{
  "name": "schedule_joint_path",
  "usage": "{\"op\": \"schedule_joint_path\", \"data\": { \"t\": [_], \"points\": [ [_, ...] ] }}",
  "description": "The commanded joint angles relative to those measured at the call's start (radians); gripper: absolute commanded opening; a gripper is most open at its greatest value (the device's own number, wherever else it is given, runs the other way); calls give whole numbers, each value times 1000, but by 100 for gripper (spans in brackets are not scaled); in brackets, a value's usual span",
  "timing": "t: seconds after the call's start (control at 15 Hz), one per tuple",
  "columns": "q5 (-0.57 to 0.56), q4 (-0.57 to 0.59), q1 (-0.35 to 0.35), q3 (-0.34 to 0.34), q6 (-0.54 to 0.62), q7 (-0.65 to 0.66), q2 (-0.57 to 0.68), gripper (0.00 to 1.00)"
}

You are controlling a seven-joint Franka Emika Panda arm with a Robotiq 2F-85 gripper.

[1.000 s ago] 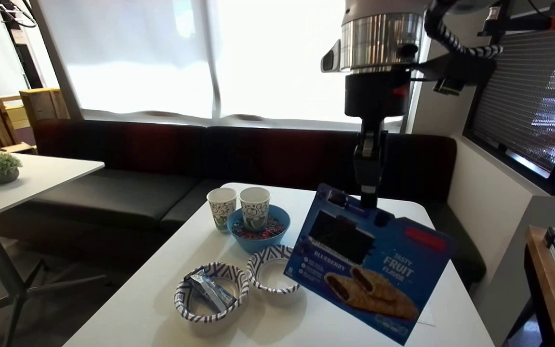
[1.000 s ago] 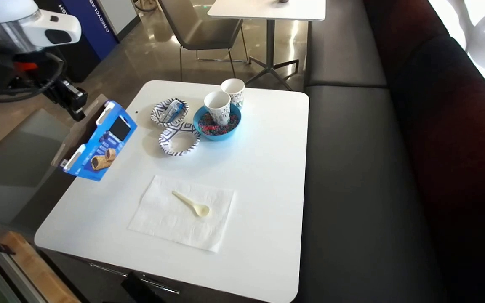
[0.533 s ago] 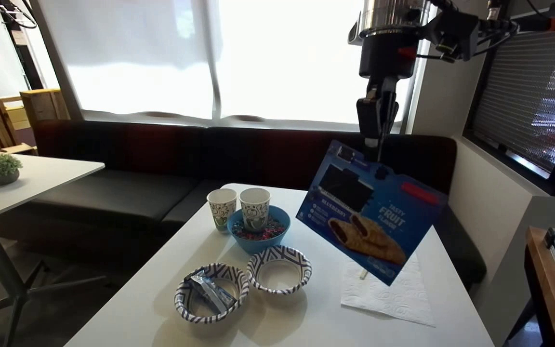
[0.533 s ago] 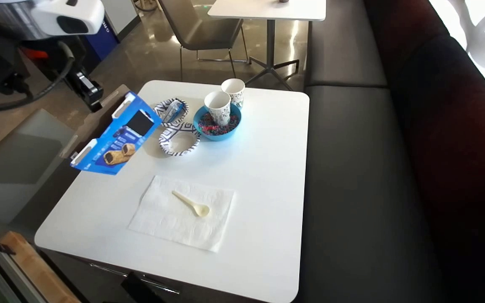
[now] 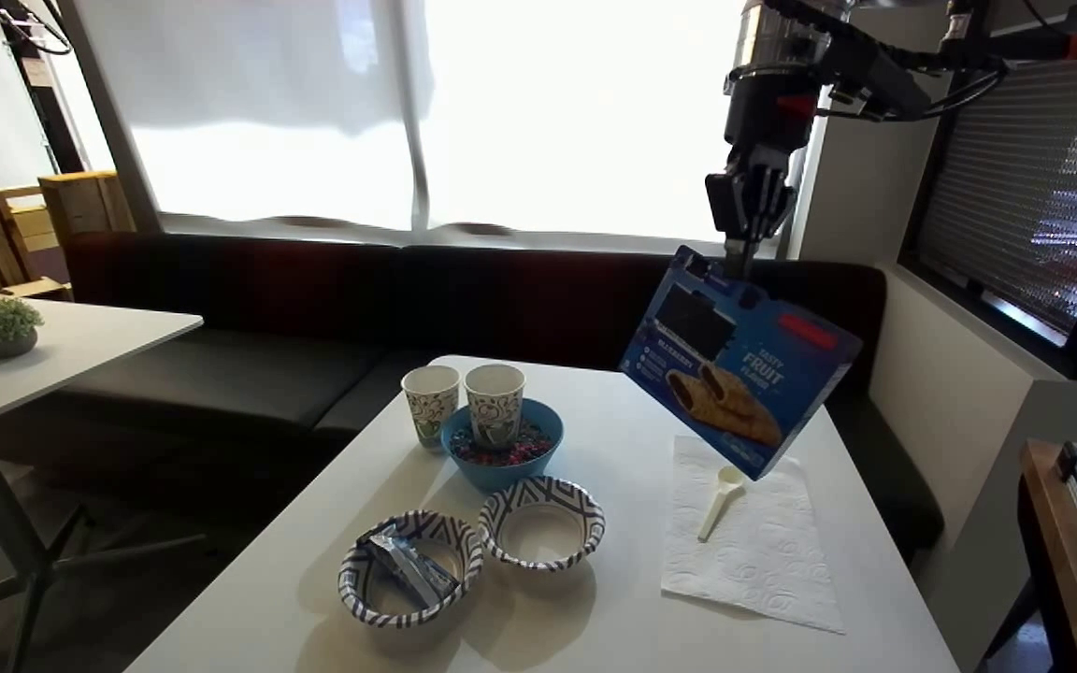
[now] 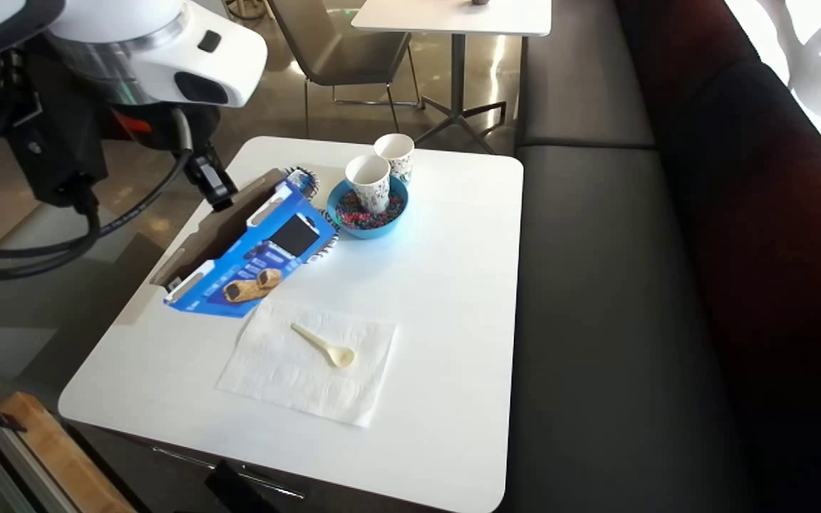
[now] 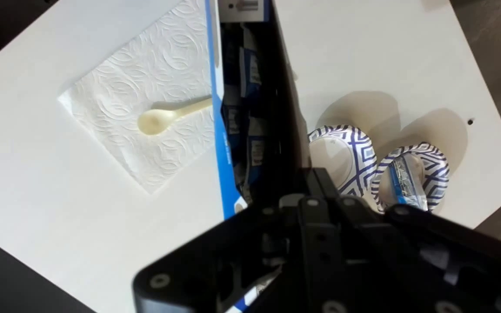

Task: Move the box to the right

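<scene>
Bench (image 6: 596, 342): While its dark seat runs along one side of the table (image 6: 446, 399), its black and deep red backrest rises behind that seat.
Table: white top with rounded corners, seen in all three views.
Robot arm (image 6: 197, 57): reaches in from the upper left of an exterior view, white casing and silver collar.
Box (image 5: 739, 363): blue, printed with filled pastries and "TASTY FRUIT FLAVOR"; it hangs tilted in the air over the table, its uncovered top showing wrapped packets (image 7: 257, 152) inside.
Napkin (image 6: 296, 374): white, embossed, lying flat on the table; in the wrist view the box hides part of it.
Gripper (image 5: 739, 260): clamped on the box, gripping one side wall at its upper edge.
Blue bowl (image 5: 506, 477): stands on the table, holding small red and dark bits (image 5: 531, 444).
Patterned bowls (image 5: 543, 494): two, blue-and-white, just beside each other and near the blue bowl.
First cup (image 5: 495, 411): upright in the blue bowl, white with a swirling print.
Second cup (image 5: 429, 411): the same print, upright just beside the blue bowl.
Spoon (image 5: 718, 509): pale, lying on the napkin.
Silver-and-blue packet (image 5: 414, 567): lies slantwise in one of the patterned bowls.
</scene>
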Motion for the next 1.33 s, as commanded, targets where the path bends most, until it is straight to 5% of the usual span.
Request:
{"op": "schedule_joint_path", "data": {
  "t": [0.0,0.33,1.27],
  "points": [
    [2,0,-14,1,-2,-2,1,1],
    [7,13,-16,-1,18,-7,20,0],
    [192,382,-168,-155,20,159,308,0]
  ]
}}
